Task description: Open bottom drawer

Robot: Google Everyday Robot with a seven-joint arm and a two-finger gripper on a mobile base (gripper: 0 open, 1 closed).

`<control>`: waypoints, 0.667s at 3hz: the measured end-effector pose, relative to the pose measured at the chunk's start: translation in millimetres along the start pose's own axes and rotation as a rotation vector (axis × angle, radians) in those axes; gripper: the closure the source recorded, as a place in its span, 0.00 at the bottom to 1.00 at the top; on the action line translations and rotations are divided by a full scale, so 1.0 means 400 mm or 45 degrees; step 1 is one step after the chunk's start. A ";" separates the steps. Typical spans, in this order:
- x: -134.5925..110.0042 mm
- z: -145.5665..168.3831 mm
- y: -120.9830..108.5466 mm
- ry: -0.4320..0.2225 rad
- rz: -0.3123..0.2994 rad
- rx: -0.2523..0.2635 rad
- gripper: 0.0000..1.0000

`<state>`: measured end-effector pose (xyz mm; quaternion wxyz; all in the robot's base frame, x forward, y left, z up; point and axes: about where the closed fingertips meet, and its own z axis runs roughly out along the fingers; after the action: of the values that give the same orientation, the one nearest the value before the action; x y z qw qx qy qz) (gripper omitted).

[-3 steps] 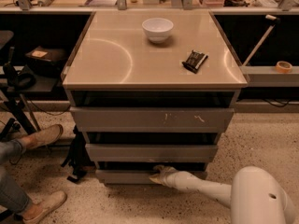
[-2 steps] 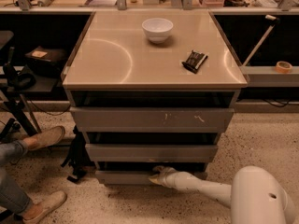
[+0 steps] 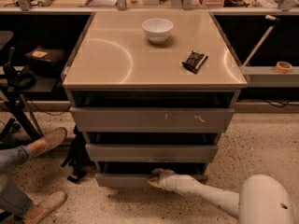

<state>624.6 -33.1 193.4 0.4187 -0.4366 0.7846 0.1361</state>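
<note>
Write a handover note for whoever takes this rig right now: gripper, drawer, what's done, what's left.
Gripper: low at the cabinet's base, at the top edge of the bottom drawer front, right of its middle. The arm comes in from the lower right.
Bottom drawer: lowest of three, under the middle drawer. A dark strip of its inside shows.
Done: gripper is placed at the drawer's edge.
Left: pull the drawer out.
On top, not involved: white bowl, small dark object.

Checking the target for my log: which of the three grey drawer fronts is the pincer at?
The bottom drawer, lowest and plain-fronted: the pincer is at its top edge. The middle drawer and the white-scratched top drawer lie above it.
</note>
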 end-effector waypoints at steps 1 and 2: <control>0.019 -0.023 0.050 -0.053 0.030 -0.017 1.00; 0.008 -0.032 0.047 -0.053 0.030 -0.017 1.00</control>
<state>601.9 -31.3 196.0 0.4305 -0.4270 0.7799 0.1552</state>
